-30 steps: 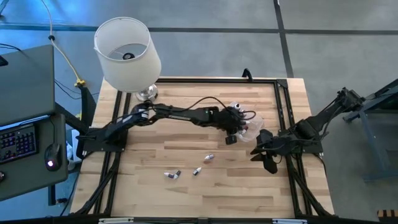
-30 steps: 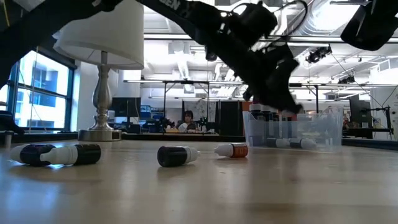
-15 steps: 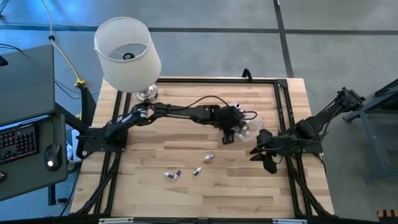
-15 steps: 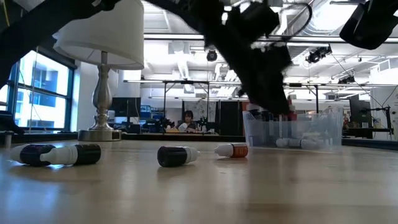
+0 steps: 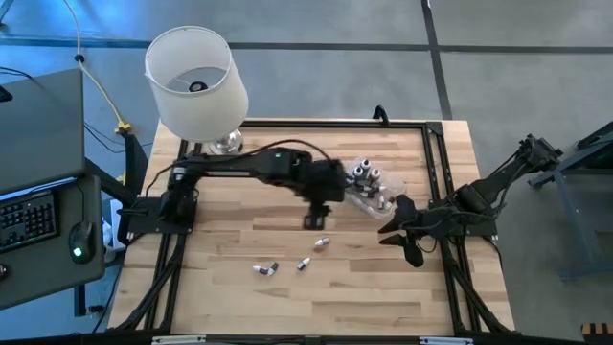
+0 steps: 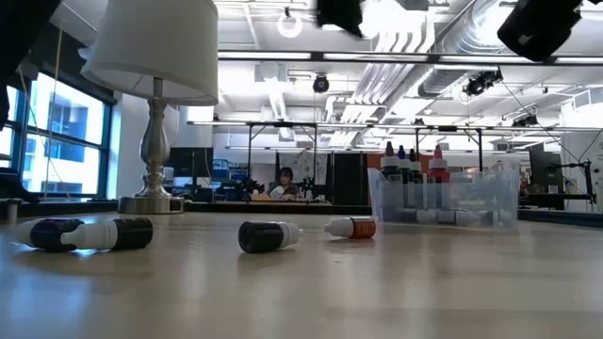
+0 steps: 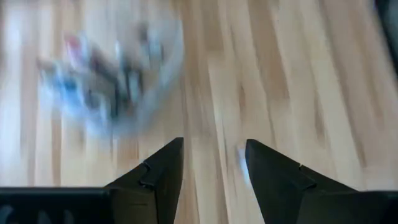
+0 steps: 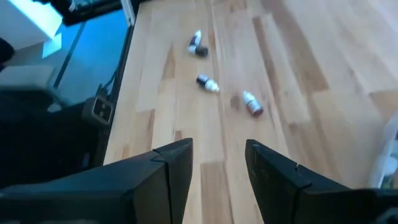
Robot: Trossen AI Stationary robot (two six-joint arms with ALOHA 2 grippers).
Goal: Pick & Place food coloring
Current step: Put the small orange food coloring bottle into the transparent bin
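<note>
Several food coloring bottles lie on their sides on the wooden table: an orange one [image 5: 323,241], a dark one [image 5: 304,263] and a pair [image 5: 265,270]; they also show in the low view [image 6: 268,235] and the right wrist view [image 8: 208,83]. More bottles stand or lie in the clear plastic tub [image 5: 369,187]. My left gripper [image 5: 314,220] hangs open above the table between the tub and the loose bottles, with nothing between its fingers [image 7: 214,146]. My right gripper [image 5: 410,251] waits open and empty at the table's right, near the tub [image 8: 219,146].
A lamp with a white shade [image 5: 196,81] stands at the table's far left corner on its metal foot [image 6: 151,202]. A black frame [image 5: 436,163] runs along the table's edges. Bare wood lies toward the near edge [image 5: 316,307].
My left gripper has drawn back from the tub toward the table's left and near side and has risen, leaving the low view almost wholly. The bottles standing in the tub, hidden by it before, now show in the low view. The loose bottles have stayed where they lay.
</note>
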